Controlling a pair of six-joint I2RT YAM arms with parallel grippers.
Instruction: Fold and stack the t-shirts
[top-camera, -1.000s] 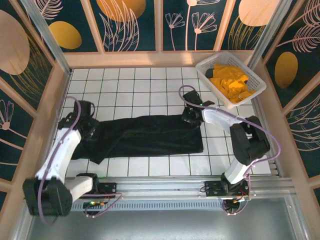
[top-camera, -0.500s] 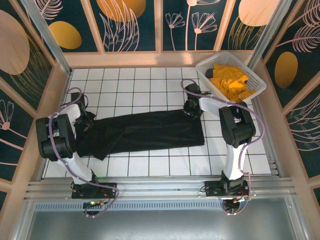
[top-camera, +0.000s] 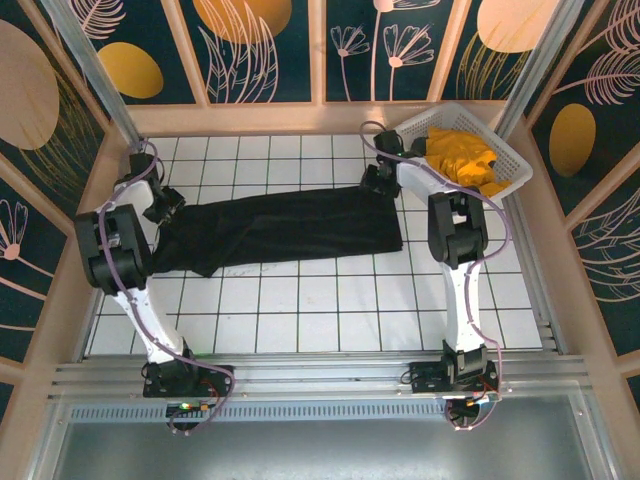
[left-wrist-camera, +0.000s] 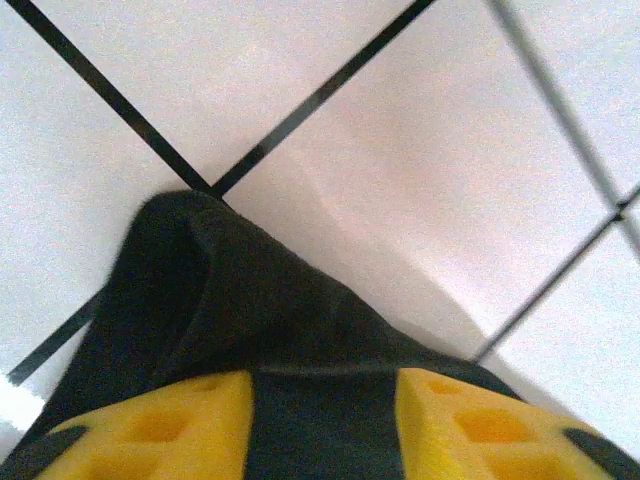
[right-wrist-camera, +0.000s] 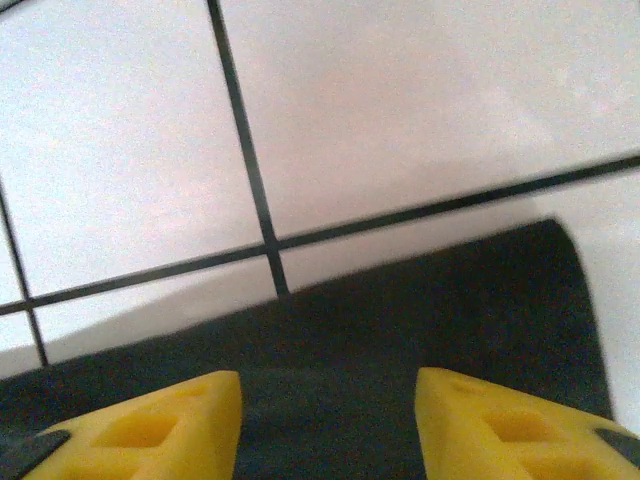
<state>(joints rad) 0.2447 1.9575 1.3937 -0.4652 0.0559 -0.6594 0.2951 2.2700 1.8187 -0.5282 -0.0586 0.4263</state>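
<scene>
The black t-shirt (top-camera: 290, 228) lies stretched flat on the far half of the tiled table (top-camera: 330, 310); the orange-yellow t-shirts (top-camera: 462, 160) are heaped in the white basket (top-camera: 425, 117). Such cloth is light and limp and it sags, so I would pinch it at the corners. The left gripper (left-wrist-camera: 322, 425) and the right gripper (right-wrist-camera: 328, 425) stand with jaws apart over its ends, pinching nothing. Since a second ago the shirt was dragged farther from the arm bases

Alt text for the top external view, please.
A black t-shirt lies spread lengthwise on the tiled table, the left gripper at its left end and the right gripper at its right. A basket at back right holds orange-yellow t-shirts.
</scene>
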